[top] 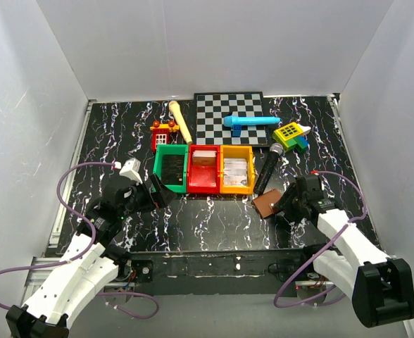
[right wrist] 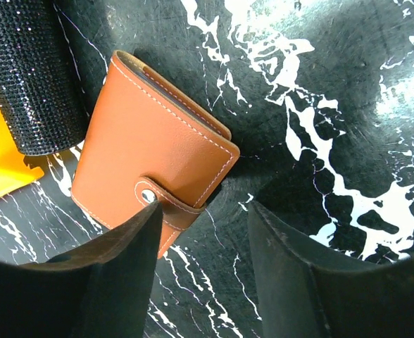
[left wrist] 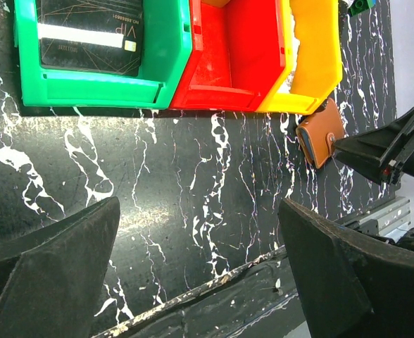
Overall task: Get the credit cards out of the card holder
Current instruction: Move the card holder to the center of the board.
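Closed brown leather snap-strap card holder [right wrist: 151, 148] lies flat. Right gripper [right wrist: 205, 222], jaws spread, sits at the strap edge and should pinch squarely there. Left gripper [left wrist: 198, 225] is spread, holding nothing.

The left arm [top: 73, 271] and right arm [top: 348, 243] have white shells, black joints, looping purple cables [top: 80, 167] and matte black gripper fingers [left wrist: 52, 274].

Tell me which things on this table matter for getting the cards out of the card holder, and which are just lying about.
Job: card holder, snapped shut; right pincer, open at its strap.
Lying about: microphone, chessboard, blue toy, wooden stick, red toy house, coloured blocks, green bin, red bin, orange bin.
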### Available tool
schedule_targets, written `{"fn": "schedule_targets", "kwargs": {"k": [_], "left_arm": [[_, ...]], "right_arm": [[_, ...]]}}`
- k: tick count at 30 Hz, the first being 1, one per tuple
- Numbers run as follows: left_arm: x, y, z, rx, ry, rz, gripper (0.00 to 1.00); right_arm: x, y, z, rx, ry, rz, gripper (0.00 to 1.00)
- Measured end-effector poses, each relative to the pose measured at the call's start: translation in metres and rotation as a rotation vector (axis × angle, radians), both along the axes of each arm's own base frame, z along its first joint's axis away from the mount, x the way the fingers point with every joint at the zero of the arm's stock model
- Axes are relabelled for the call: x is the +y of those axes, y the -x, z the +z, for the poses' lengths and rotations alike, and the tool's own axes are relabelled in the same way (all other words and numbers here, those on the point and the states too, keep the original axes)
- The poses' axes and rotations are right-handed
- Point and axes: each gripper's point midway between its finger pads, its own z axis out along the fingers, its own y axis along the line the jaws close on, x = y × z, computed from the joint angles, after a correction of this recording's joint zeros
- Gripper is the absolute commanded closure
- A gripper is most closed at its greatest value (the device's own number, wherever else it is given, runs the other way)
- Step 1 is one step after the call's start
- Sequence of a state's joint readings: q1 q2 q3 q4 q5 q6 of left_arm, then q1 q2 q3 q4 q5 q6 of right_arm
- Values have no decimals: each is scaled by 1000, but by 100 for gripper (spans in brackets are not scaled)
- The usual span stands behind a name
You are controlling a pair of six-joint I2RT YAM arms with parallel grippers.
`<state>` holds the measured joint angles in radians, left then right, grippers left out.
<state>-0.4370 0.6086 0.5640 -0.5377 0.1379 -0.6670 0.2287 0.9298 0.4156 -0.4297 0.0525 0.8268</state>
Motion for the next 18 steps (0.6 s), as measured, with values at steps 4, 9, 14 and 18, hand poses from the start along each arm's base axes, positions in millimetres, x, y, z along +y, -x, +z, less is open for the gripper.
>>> {"fn": "schedule_targets", "kwargs": {"k": [4, 9, 14, 18], "left_arm": [[0, 0, 0, -1, -2, 2, 3], [0, 0, 0, -1, -4, 3, 3], [0, 0, 0, -3, -4, 6, 3], [-1, 1, 0, -5, -4, 3, 3]], "right_arm": [[1, -1, -2, 6, -2, 2, 49], [2, -2, -3, 5, -6, 20, 58], [5, -3, -1, -4, -13, 39, 69], [5, -2, 2, -16, -15, 52, 82]]}}
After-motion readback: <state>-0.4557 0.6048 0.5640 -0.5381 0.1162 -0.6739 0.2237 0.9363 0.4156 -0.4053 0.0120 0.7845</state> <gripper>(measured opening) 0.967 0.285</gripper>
